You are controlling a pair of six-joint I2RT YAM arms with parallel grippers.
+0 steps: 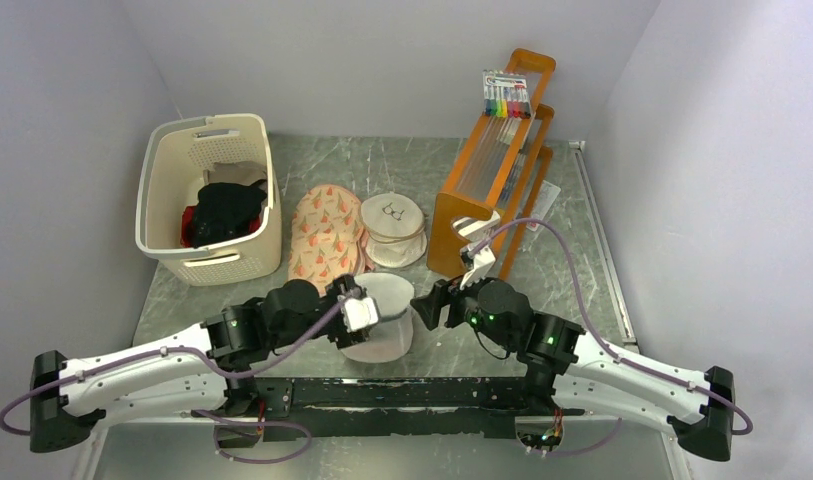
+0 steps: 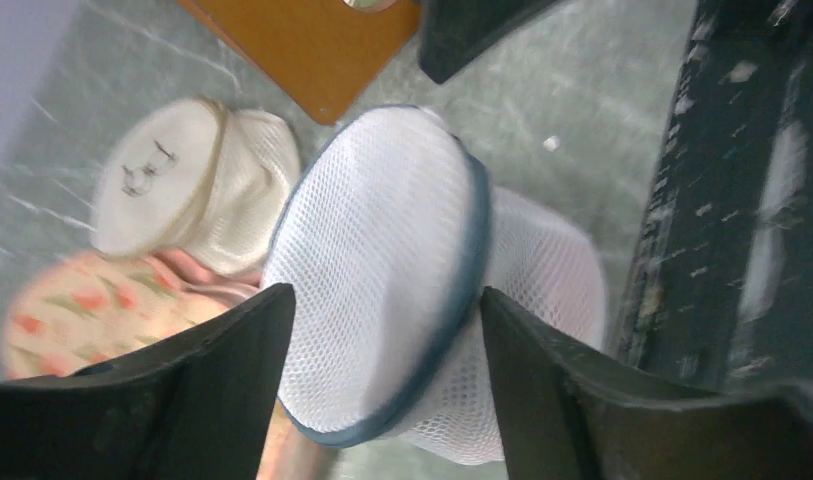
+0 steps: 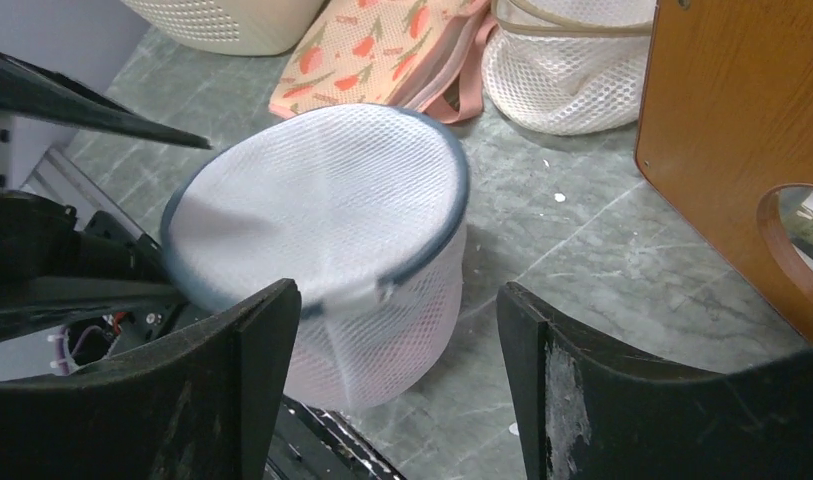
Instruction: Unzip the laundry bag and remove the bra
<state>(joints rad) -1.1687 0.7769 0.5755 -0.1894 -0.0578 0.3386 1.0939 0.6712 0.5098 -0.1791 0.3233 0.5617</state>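
Laundry bag on table near front edge, between both grippers, just ahead of peach bag. Grey rim tilted; contents unreadable through mesh. Left gripper released, jaws spread either side of bag, no clamp seen. Right gripper jaws apart, nothing held, bag just beyond. Cream basket back left holds black garment plus red cloth. Beige glasses-print bag beside peach one. Orange rack holds marker pack.

Plain pale walls, softly and evenly lit, close in the back, left and right edges of a grey-green marbled tabletop. A black rail runs along its near edge.
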